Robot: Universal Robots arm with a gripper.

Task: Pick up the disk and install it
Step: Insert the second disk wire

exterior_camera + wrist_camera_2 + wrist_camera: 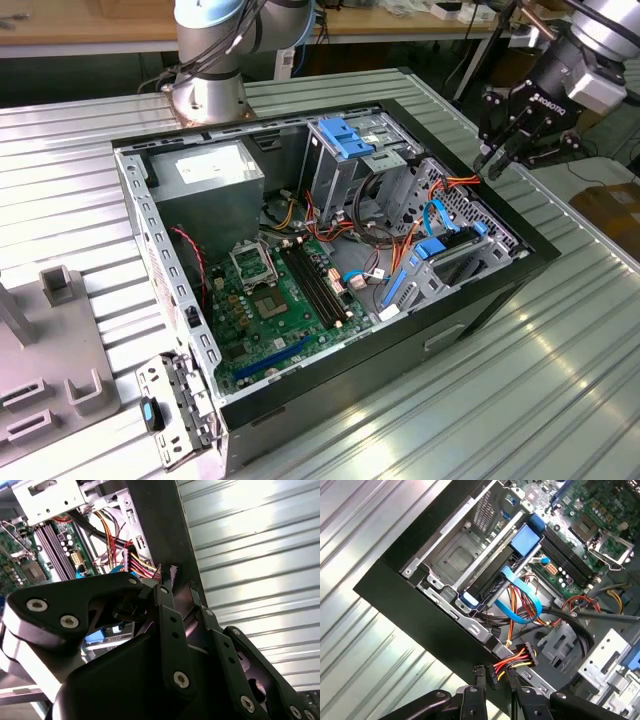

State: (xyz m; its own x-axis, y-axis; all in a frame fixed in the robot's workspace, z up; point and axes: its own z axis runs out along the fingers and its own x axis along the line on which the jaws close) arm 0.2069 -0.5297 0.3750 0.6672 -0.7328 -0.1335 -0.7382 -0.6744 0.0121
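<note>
Your gripper (495,682) hangs just above the computer case (470,320) rim, fingertips part open on nothing (a cable bundle (512,661) lies just beneath), and farther in the disk (490,590) sits blue-framed in the case's drive cage beside that wall.

surface (560,330): ribbed sheet metal, pale grey, glossy
computer case (330,390): matt black shell, bare dull steel inside
motherboard (270,310): green, matt
disk (525,540): bright blue plastic frame, smooth
pincer (497,158): black metal, satin, at 2 o'clock
robot base (205,95): brushed aluminium
</note>
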